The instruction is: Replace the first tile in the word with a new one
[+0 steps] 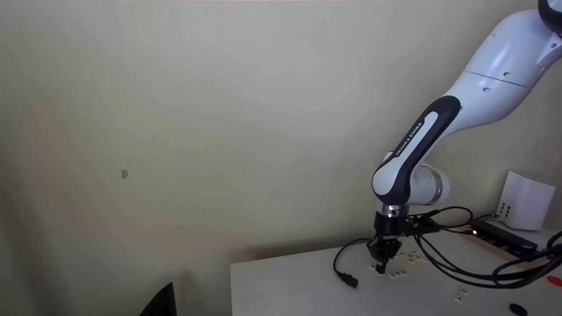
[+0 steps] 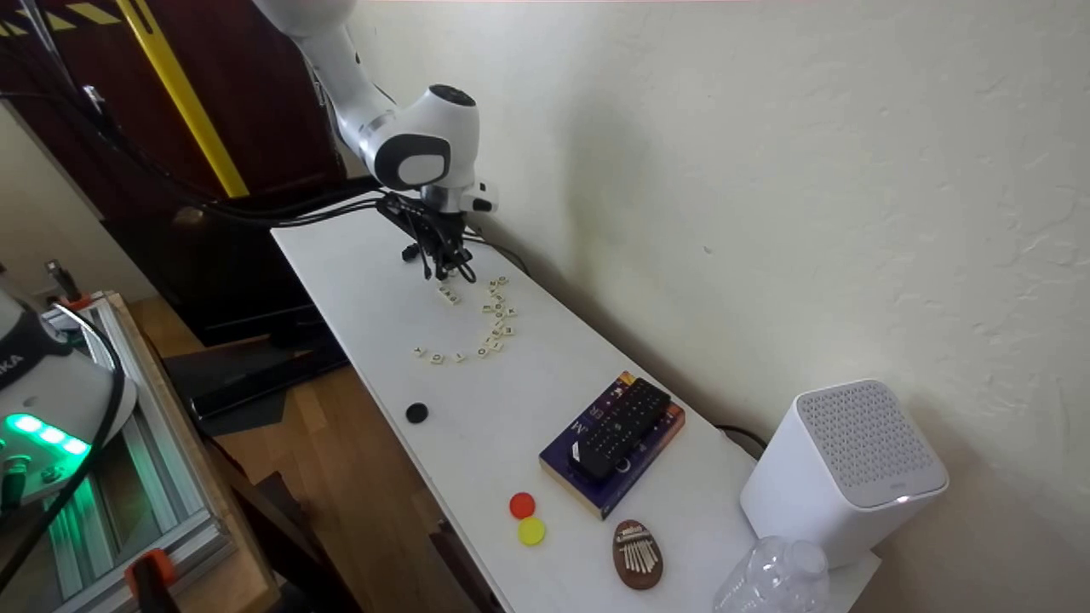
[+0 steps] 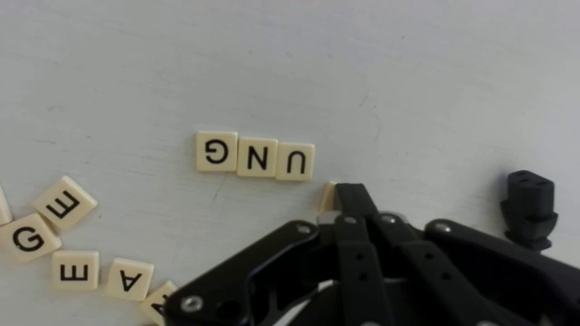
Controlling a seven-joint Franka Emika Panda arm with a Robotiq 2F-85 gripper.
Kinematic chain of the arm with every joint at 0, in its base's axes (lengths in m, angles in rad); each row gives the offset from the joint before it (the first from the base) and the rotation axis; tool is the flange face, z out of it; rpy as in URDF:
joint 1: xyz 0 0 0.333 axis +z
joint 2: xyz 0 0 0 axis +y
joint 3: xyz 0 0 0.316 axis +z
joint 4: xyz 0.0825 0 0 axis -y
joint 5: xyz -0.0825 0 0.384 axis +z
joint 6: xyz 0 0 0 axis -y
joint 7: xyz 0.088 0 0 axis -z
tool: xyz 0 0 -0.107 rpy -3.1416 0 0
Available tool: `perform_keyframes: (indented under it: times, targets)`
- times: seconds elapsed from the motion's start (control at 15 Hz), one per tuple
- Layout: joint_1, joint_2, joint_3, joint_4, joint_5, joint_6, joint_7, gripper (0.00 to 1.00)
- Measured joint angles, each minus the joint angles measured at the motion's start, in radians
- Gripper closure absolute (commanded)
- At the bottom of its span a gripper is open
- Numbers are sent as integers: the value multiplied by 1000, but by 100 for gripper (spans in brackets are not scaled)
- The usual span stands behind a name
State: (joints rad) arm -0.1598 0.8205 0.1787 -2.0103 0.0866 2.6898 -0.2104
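Standing near the U tile (image 3: 295, 161), the gripper (image 3: 357, 192) has its jaws together, seemingly gripping nothing. A half-hidden tile (image 3: 328, 198) lies just beside the U tile, not touching; old or new cannot be told, but seating one flush there apparently remains.

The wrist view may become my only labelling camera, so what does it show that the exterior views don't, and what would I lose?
Only the wrist view shows the slotted end face of the black cable connector, and only there can the loose G tile be read clearly.

Only the exterior views show the white box (in both exterior views) and, in an exterior view, the kalimba and the clear bottle.

All share the row of three tiles, the gripper and the connector.
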Motion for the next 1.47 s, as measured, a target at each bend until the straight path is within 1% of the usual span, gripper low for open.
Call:
perform_keyframes:
  times: [0.73,1.47]
  targets:
    - [57,-4,-44,17,-27,-57,-3,100]
    - [90,-6,-73,30,-58,-111,-3,100]
